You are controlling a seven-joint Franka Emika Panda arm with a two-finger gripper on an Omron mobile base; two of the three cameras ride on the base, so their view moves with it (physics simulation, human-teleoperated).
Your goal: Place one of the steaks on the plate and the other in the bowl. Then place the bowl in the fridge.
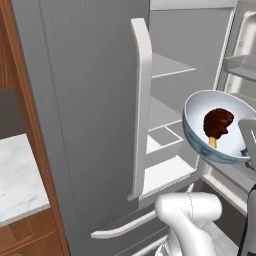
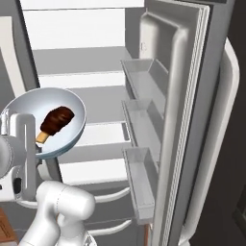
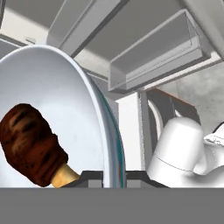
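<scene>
No writing; tool point(image 3: 114, 177) grips bowl point(image 1: 200, 107) holding steak point(image 1: 218, 121).

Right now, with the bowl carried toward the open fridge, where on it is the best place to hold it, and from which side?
By the rim. The bowl is deep and wide with a thin white edge, so one finger inside and one outside suits it. The gripper is clamped on the rim that way, beside the steak, leaving the bowl's base free to set on a fridge shelf.
</scene>
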